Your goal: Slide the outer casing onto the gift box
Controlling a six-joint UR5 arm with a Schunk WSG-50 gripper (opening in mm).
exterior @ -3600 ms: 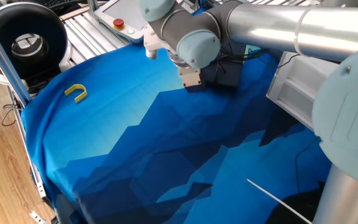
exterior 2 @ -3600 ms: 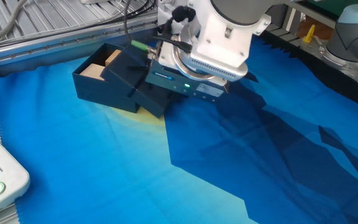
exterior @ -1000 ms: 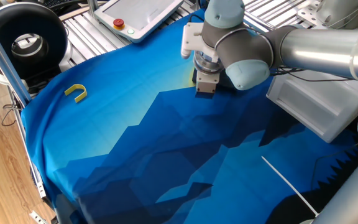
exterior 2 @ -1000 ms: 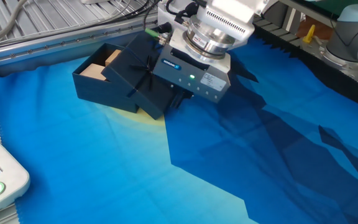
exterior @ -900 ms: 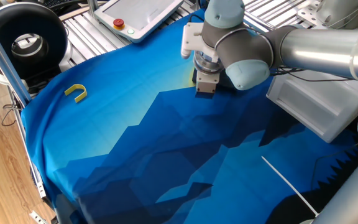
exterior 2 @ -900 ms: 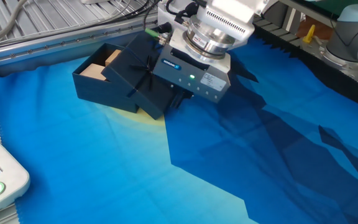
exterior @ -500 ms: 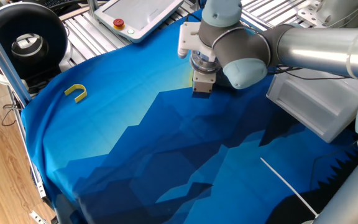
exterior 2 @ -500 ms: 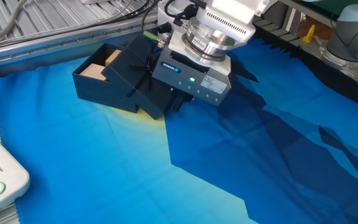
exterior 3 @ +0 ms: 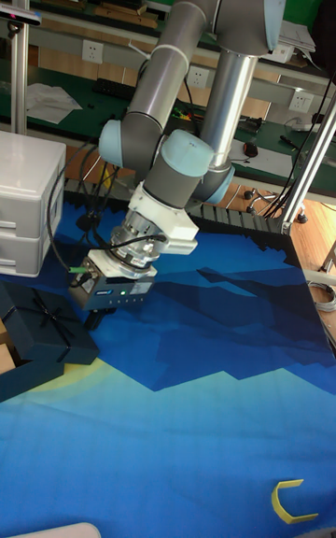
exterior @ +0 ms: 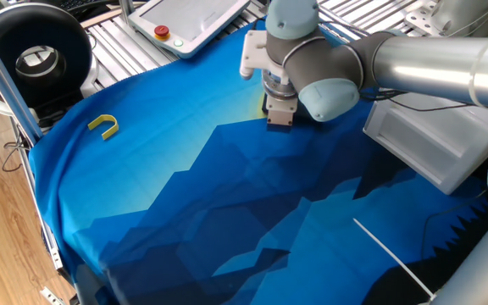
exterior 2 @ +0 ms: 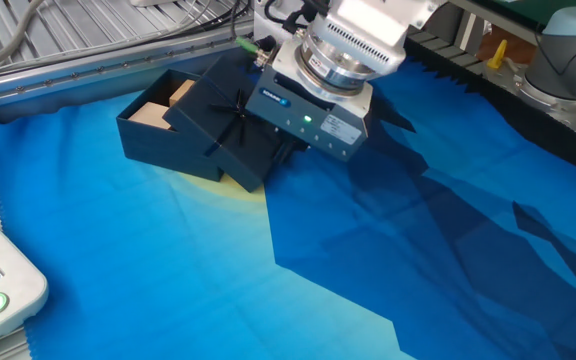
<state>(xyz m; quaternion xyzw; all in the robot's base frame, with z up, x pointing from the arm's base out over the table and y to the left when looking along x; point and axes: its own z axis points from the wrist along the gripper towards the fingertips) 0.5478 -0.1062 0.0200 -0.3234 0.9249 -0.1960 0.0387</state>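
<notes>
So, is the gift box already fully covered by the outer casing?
No, the gift box still shows its pale tan inside at one end, beyond the edge of the outer casing that only partly overlaps it.

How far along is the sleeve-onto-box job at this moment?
Partly done: the outer casing with its ribbon cross already overlaps the gift box, whose pale tan inside shows uncovered at the far end. In hand: the hand sits low at the casing's near edge, apparently pushing; whether its fingers are open or shut is hidden. Left: sliding the casing the rest of the way until the tan interior is covered.
</notes>
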